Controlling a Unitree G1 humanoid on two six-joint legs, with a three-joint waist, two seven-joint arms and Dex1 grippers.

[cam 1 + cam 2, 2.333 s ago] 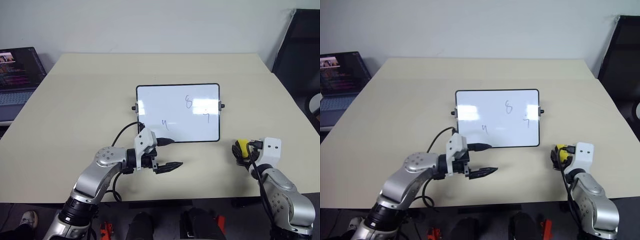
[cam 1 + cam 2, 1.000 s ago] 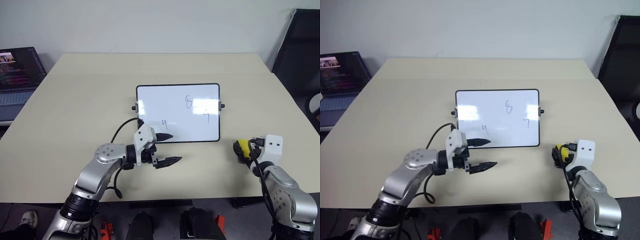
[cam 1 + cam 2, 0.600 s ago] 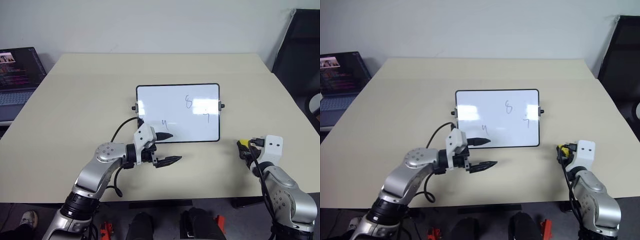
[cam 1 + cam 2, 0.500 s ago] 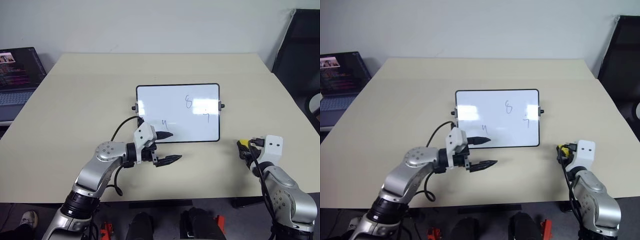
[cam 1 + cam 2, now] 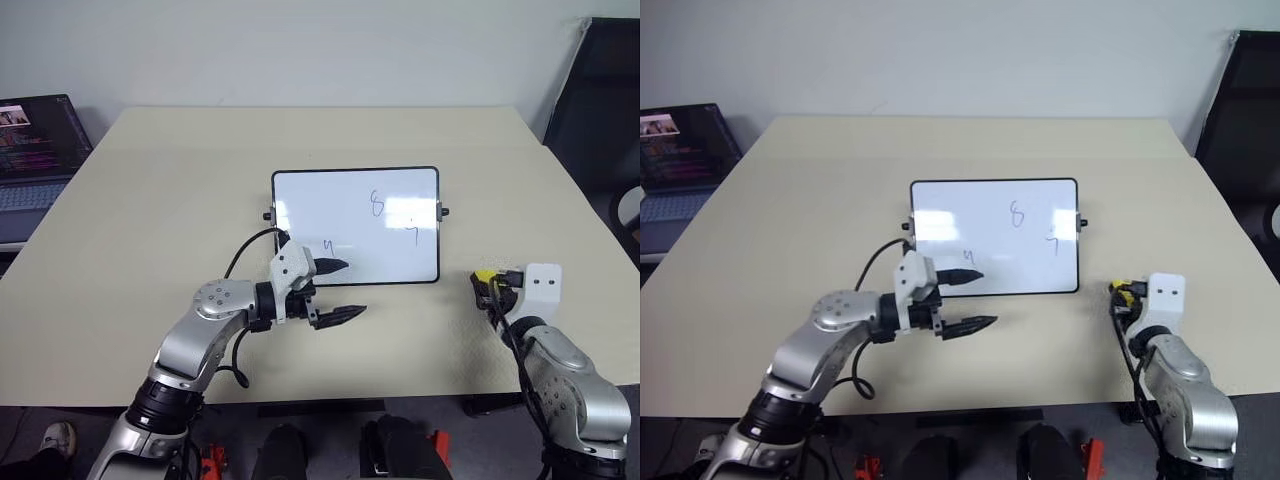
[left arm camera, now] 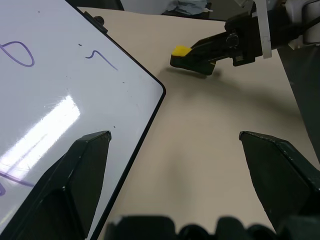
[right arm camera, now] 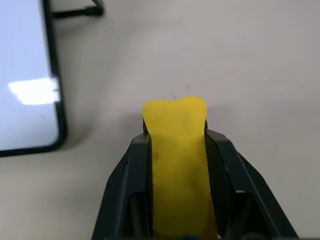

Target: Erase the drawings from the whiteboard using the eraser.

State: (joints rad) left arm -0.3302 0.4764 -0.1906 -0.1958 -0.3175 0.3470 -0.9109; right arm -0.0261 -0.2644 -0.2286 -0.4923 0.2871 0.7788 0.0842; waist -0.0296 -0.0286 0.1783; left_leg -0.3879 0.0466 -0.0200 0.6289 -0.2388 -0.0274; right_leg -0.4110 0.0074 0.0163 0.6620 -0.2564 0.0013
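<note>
The right gripper [image 7: 177, 150] has just clamped the eraser [image 7: 178, 150] and lifted it off the tabletop [image 5: 150, 200] by the whiteboard's [image 5: 355, 225] right edge, ready for wiping, while the left gripper [image 5: 335, 290] hovers open at its near edge.

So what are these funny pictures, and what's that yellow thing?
It's a robot with two arms, seen from cameras in its head and on its wrists. On the table lies a whiteboard with three little drawings. The yellow thing is the eraser. The right end effector is squeezing it between its two black fingers, just beside the board. The left end effector is open and holds nothing, with one finger over the board's near edge. A laptop sits off to the side.
</note>
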